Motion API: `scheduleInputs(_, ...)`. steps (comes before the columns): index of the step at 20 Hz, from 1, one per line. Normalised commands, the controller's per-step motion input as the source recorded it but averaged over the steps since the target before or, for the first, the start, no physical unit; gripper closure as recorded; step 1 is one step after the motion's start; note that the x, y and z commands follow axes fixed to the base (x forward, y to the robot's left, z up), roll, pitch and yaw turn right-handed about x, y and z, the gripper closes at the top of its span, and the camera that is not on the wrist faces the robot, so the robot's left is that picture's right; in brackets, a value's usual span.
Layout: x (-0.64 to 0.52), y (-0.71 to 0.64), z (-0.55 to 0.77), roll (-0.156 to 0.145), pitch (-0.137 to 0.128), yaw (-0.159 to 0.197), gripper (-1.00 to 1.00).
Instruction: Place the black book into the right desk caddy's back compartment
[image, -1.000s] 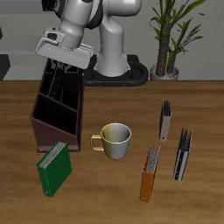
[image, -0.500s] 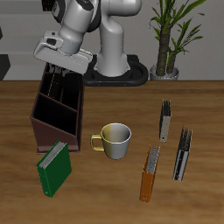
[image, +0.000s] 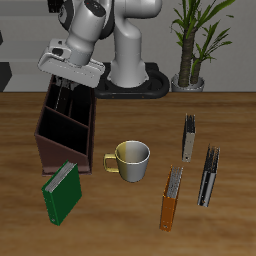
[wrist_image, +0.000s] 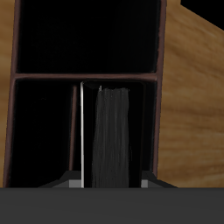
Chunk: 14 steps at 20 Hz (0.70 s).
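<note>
While the white Franka arm leans over the far end of the long dark maroon-brown desk caddy (image: 66, 125), its two-finger gripper (image: 69, 84) hangs just above the caddy's taller end, fingers pointing down toward the black-lined back compartment (image: 70, 97). From the wrist view, the slim black book (wrist_image: 111, 136) stands upright on edge inside that back compartment (wrist_image: 44, 131), its pale cover edge (wrist_image: 81, 131) showing as a thin vertical line beside the dark grey pages, with the compartment's divider (wrist_image: 87, 76) crossing just beyond it. Whether the fingers are clamped on the book or spread apart from it cannot be told, since only their grey tips show at the frame's edge. Standing just in front of the caddy's end nearest the table's front edge is a green hardcover book (image: 61, 191). Near the middle of the wooden table (image: 230, 120) sits a cream mug (image: 130, 159), handle toward the caddy. To the right of the mug lie an orange book (image: 172, 197), a brown-grey book (image: 188, 138) and a dark grey book with pale striped edges (image: 209, 176), well apart from the caddy. Behind the table stands a potted green plant (image: 190, 40).
</note>
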Motion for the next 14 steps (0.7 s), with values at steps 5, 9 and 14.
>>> scheduleInputs(5, 0.1, -0.06, -0.16, -0.013, 0.084, -0.028, 1.0)
scheduleInputs(9, -0.02, -0.03, 0.01, -0.002, 0.042, -0.022, -1.0)
scheduleInputs(14, -0.01, 0.01, 0.04, 0.007, 0.001, 0.002, -1.0)
